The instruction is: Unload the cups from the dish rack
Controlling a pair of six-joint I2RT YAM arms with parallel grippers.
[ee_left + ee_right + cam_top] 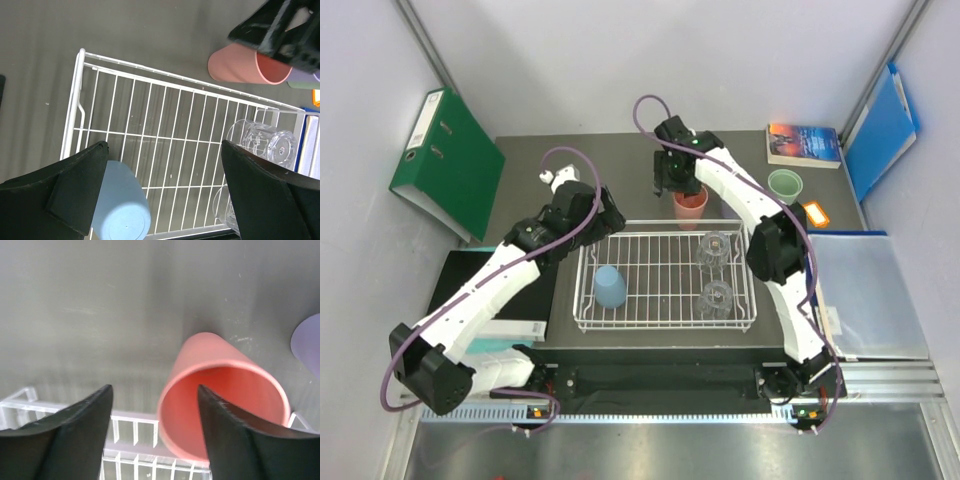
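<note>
The white wire dish rack (pixel 665 318) holds an upturned blue cup (pixel 610 287) at its left and two clear glasses (pixel 714 248) (pixel 716 298) at its right. A salmon cup (pixel 691 206) stands mouth up on the table just behind the rack. A green cup (pixel 785 185) stands further right. My left gripper (pixel 608 220) is open and empty over the rack's far left corner; its view shows the rack (pixel 80 90), the blue cup (pixel 120 205) and a glass (pixel 260 142). My right gripper (pixel 154 390) is open above the salmon cup (pixel 210 355), whose left wall lies between the fingers. A lilac cup (pixel 307 342) shows at the edge.
A green binder (pixel 445 160) lies at the back left. A book (pixel 803 143) and a blue folder (pixel 880 130) lie at the back right. A small orange item (pixel 816 212) and a clear plastic sleeve (pixel 865 295) lie right of the rack. A black pad (pixel 465 280) lies on the left.
</note>
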